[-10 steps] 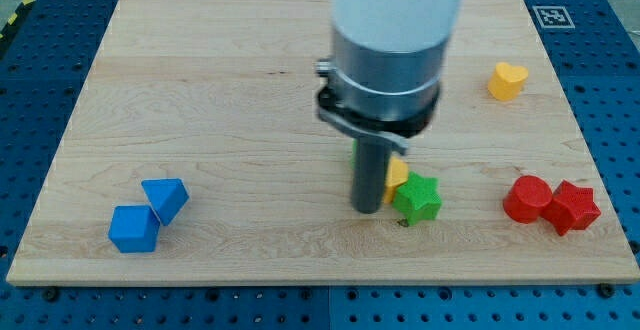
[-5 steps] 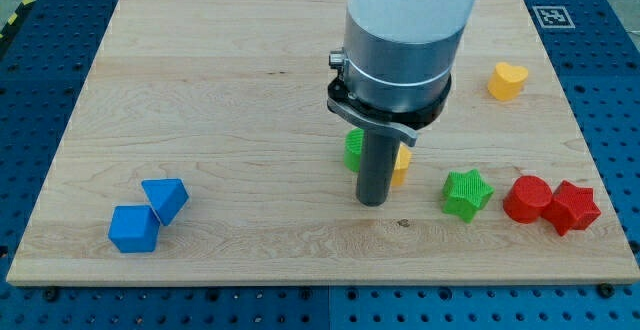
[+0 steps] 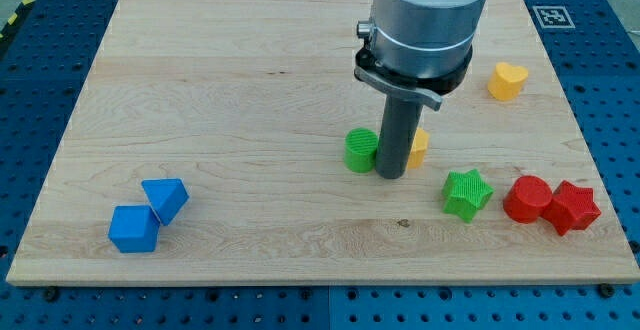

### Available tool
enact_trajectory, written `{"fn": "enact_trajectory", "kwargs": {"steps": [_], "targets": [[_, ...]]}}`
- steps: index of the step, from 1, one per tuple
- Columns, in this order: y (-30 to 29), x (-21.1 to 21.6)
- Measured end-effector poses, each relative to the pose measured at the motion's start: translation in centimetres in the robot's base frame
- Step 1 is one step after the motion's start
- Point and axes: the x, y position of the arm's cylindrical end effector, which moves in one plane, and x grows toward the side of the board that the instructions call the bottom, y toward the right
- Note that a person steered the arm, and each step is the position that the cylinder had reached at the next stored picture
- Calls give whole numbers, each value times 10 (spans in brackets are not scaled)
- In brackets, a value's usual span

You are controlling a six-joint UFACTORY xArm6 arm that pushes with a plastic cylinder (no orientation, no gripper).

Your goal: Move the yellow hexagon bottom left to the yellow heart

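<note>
The yellow hexagon (image 3: pixel 418 147) lies near the board's middle, mostly hidden behind my rod. My tip (image 3: pixel 391 175) rests on the board at the hexagon's lower left, touching or almost touching it. The yellow heart (image 3: pixel 507 80) sits toward the view's upper right, well apart from the hexagon. A green cylinder-like block (image 3: pixel 361 150) stands just left of my rod.
A green star (image 3: pixel 467 193) lies right of and below my tip. A red cylinder (image 3: pixel 527 199) and a red star-like block (image 3: pixel 572 207) sit at the view's right. Two blue blocks (image 3: pixel 149 215) sit at the lower left. The wooden board's edge (image 3: pixel 320 282) runs along the bottom.
My tip has moved right and up. The green star was pushed to the right. The green cylinder came into view left of the rod, and the yellow hexagon shifted right and up.
</note>
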Motion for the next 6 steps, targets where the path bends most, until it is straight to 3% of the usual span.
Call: {"fn": "enact_trajectory", "kwargs": {"steps": [3, 6], "targets": [[31, -52], [90, -76]]}}
